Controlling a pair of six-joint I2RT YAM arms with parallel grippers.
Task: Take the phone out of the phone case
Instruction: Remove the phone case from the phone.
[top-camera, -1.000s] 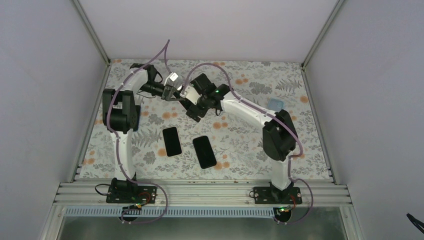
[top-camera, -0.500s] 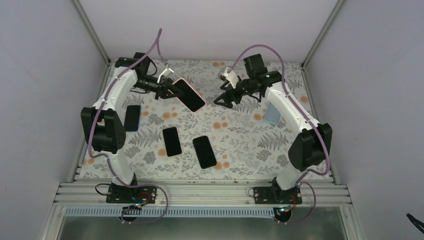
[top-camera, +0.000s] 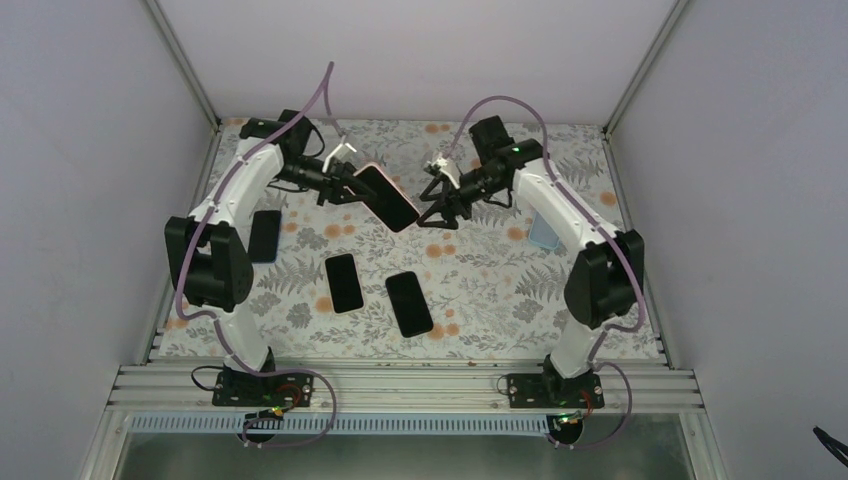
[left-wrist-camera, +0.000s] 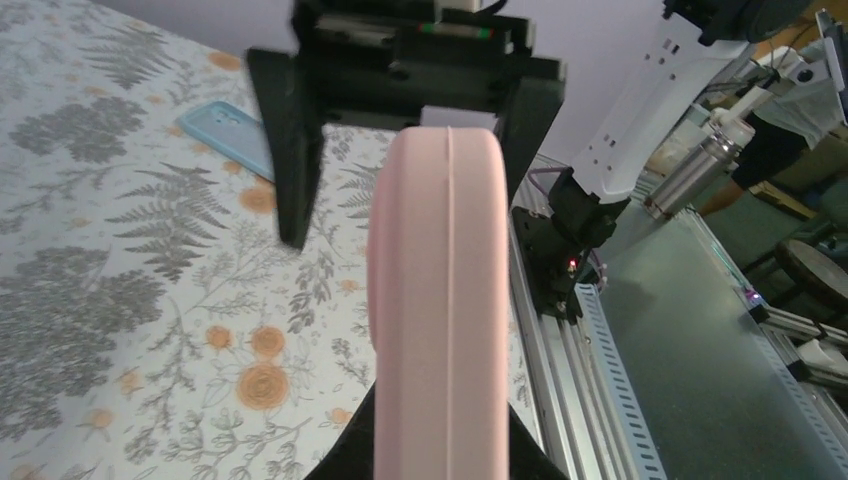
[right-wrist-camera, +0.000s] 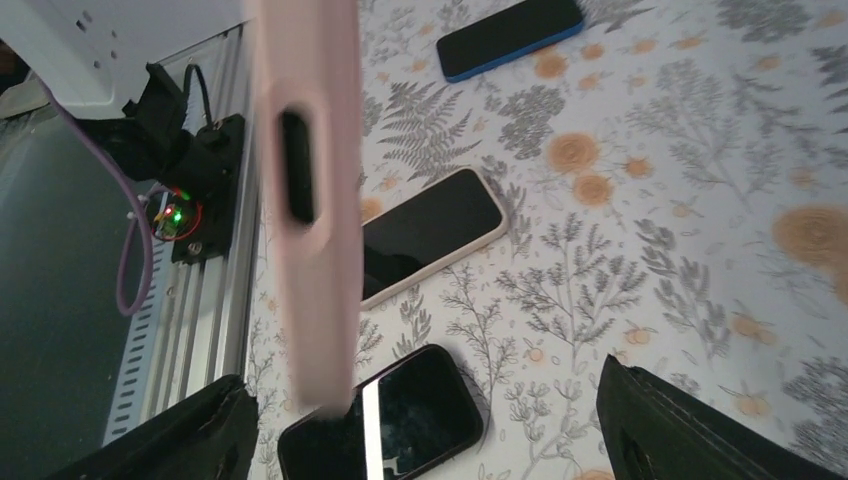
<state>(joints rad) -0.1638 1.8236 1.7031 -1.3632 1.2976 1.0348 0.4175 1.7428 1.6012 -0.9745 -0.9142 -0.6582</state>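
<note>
Pink phone case (top-camera: 385, 197) in left tool (top-camera: 347, 187), edge facing wide right tool (top-camera: 438, 206).

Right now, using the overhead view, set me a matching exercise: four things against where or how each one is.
Things:
1. pink-cased phone
2. light blue phone case
3. dark blue-edged phone
4. right gripper

States:
A. open, holding nothing
B. flat near the left edge of the floral table
C. held aloft in the left gripper
D. flat on the table beside the right arm

Pairs: 1-C, 2-D, 3-B, 4-A
</note>
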